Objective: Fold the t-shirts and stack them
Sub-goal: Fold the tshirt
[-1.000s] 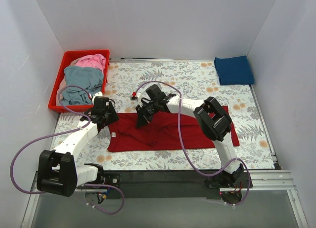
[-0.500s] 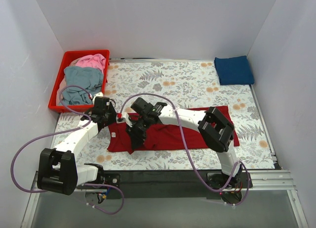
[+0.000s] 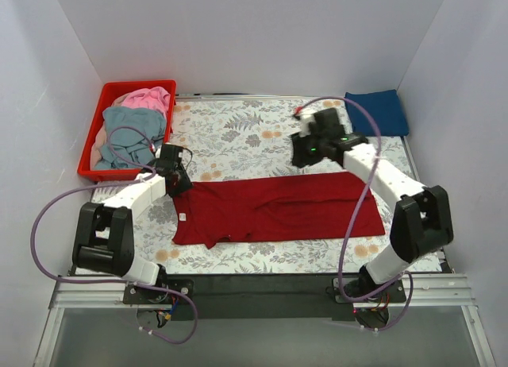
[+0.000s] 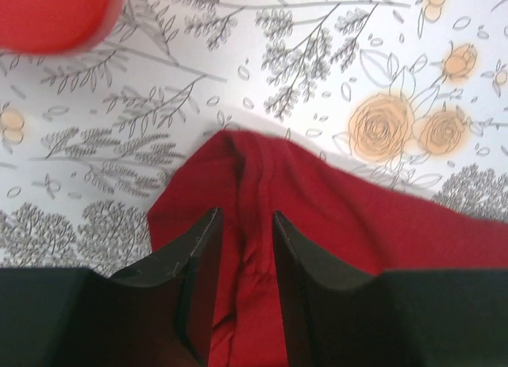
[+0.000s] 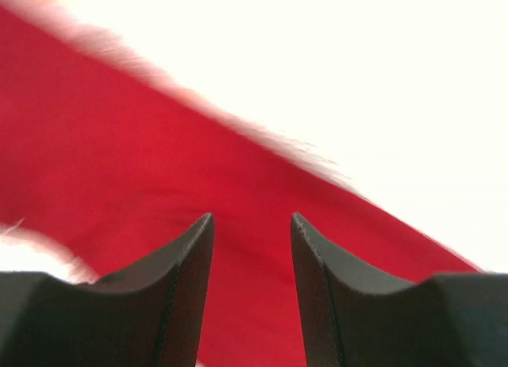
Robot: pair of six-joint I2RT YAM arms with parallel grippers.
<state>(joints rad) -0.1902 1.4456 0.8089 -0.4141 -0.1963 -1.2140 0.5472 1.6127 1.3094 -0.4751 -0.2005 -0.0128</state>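
Top view: plain white walls (image 3: 254, 33) enclose a flower-printed table (image 3: 238, 125). A dark red cloth t-shirt (image 3: 278, 210) lies spread on it. To the far left of it, a red plastic basket (image 3: 136, 84) holds a pink t-shirt (image 3: 149, 98) and a grey-blue t-shirt (image 3: 131, 129). To the far right lies a folded navy blue t-shirt (image 3: 376, 113).

Left wrist view: the left gripper (image 4: 244, 216) is closing on a corner fold of the dark red shirt.

Right wrist view, blurred: the right gripper (image 5: 252, 218) has its fingers apart and holds nothing. Half a second ago it was over the left part of the shirt.
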